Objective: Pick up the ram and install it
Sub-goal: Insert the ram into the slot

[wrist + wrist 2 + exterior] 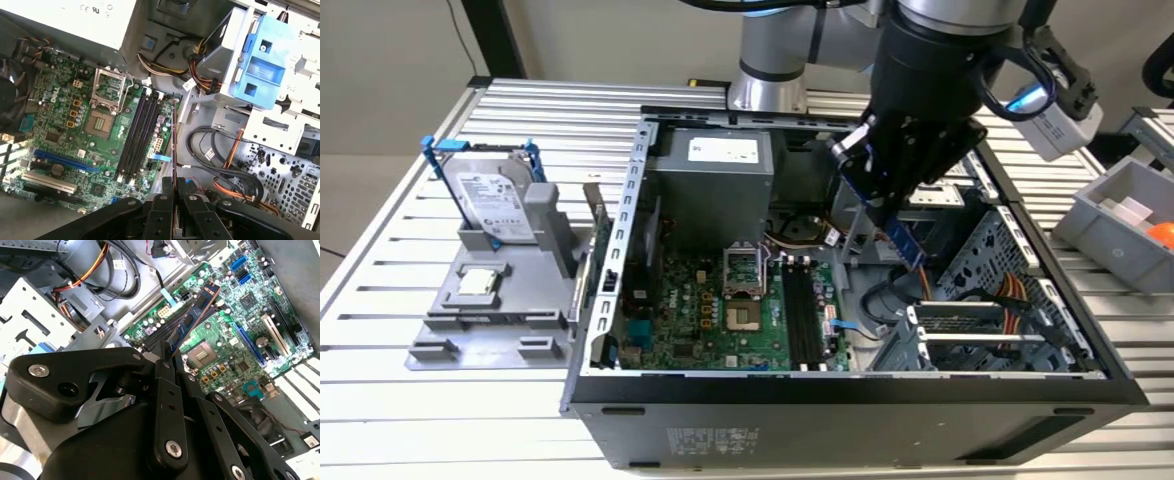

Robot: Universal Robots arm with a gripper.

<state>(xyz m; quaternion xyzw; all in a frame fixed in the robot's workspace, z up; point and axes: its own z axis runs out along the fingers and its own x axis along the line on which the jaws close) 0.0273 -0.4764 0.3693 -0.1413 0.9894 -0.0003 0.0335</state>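
My gripper (887,205) hangs above the open computer case (854,385), shut on the ram (905,243). The ram is a long thin blue-green board that slants down out of the fingers. It is in the air, above the gap between the black memory slots (807,315) and the drive cage. In the second wrist view the ram (192,320) shows dark chips and reaches out from the gripper (167,354) over the slots (159,335). In the first wrist view the ram (173,142) is edge-on, beside the slots (137,135), with the gripper (174,186) clamped on it.
The green motherboard (687,310) has an empty CPU socket (743,270). A power supply (714,175) sits at the case's back and a drive cage (987,330) with cables on the exterior view's right. Outside, a hard drive (494,200) in a blue frame stands on a grey fixture (447,335). A grey bin (1114,215) stands on that view's right.
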